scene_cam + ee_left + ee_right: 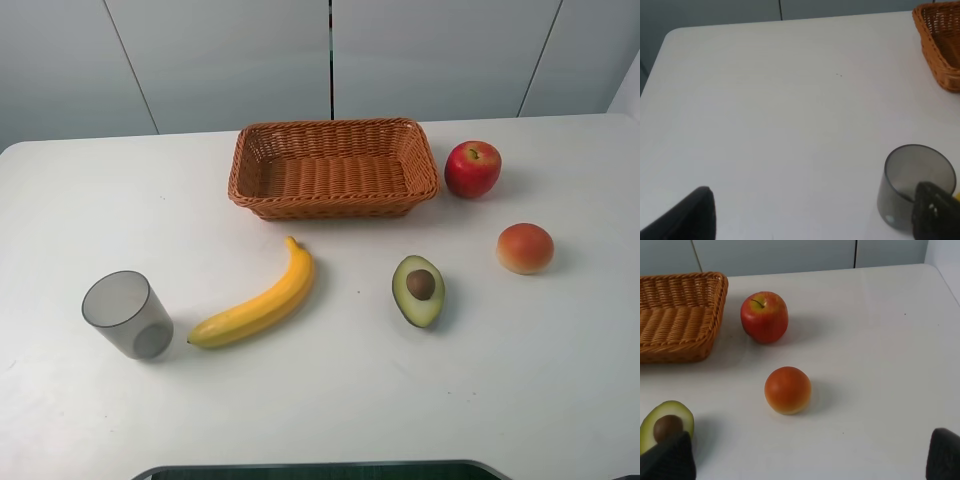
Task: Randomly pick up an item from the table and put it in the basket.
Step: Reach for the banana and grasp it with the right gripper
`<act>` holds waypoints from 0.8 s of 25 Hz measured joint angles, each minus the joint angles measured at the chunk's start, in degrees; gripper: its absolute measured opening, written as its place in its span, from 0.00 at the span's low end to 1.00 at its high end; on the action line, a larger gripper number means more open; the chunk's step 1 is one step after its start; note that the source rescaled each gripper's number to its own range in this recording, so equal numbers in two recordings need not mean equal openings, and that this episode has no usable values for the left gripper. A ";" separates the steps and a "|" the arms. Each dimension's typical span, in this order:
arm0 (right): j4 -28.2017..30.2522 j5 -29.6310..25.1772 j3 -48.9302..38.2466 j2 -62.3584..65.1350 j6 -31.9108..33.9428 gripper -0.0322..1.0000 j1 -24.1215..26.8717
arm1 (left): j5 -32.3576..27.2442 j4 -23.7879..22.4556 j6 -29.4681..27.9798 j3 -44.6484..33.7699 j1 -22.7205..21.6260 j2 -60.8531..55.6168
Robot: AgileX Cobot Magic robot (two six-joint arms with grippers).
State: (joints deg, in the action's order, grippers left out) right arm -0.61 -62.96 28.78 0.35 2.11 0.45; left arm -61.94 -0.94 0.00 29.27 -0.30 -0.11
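The yellow banana lies on the white table, in front of the orange-brown wicker basket, which holds nothing. The basket's corner shows in the left wrist view and its end in the right wrist view. Neither gripper shows in the exterior view. My left gripper is open and empty above the table's left part, near the cup. My right gripper is open and empty above the table's right part, near the avocado and the round fruit.
A translucent grey cup stands left of the banana, also seen from the left wrist. A halved avocado, a red apple and an orange-red round fruit lie to the right.
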 joint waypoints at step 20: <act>-4.65 -2.65 2.54 -5.88 0.16 1.00 -6.03 | 0.00 0.00 0.00 0.00 0.00 0.00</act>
State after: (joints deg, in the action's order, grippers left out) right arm -5.26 -65.61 31.31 -5.52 2.27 -5.58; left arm -61.94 -0.94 0.00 29.27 -0.30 -0.11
